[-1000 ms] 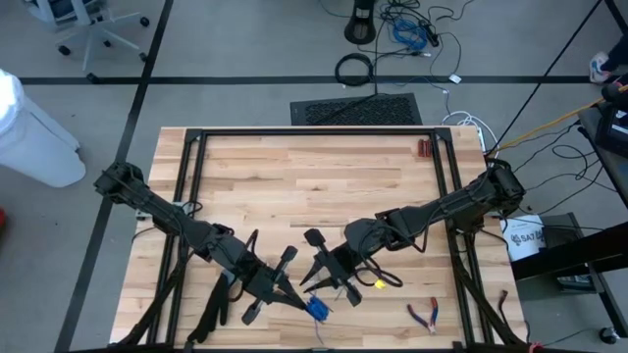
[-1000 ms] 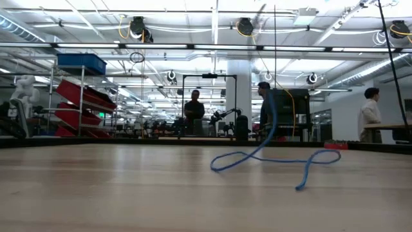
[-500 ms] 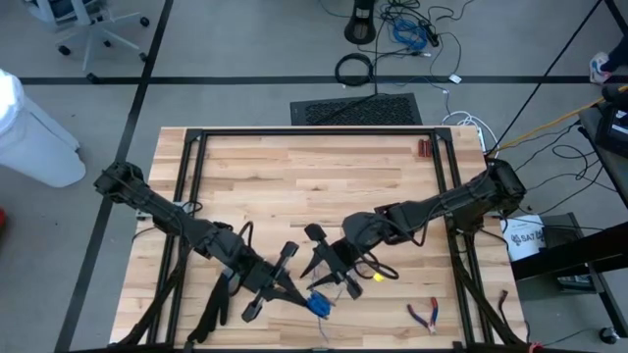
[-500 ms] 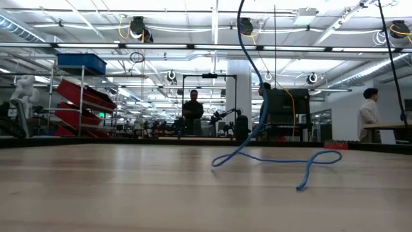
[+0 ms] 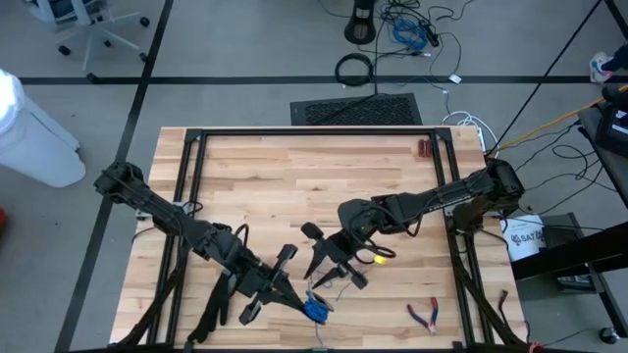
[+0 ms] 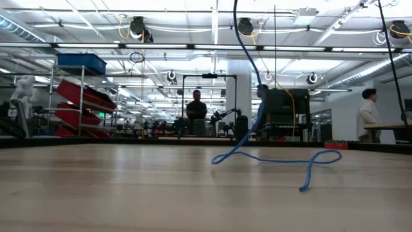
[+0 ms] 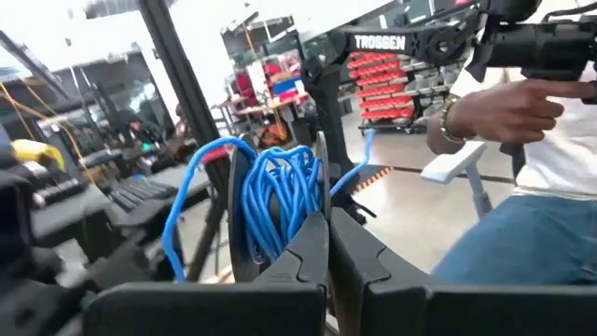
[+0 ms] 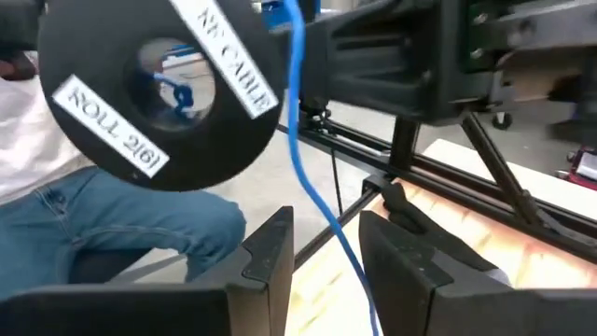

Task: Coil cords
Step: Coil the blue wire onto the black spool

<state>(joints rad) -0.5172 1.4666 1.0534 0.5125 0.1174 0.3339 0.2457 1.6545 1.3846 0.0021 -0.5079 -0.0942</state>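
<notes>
The blue cord [image 8: 297, 140] could be slipping out, because the right gripper [image 8: 322, 252] is standing part open with the cord only running loose between its fingers. Then the winding could be going slack. The left gripper [image 7: 326, 257] is squeezing shut on the spool [image 7: 270, 205], near the table's [image 5: 294, 176] front edge, just beside the right gripper.
</notes>
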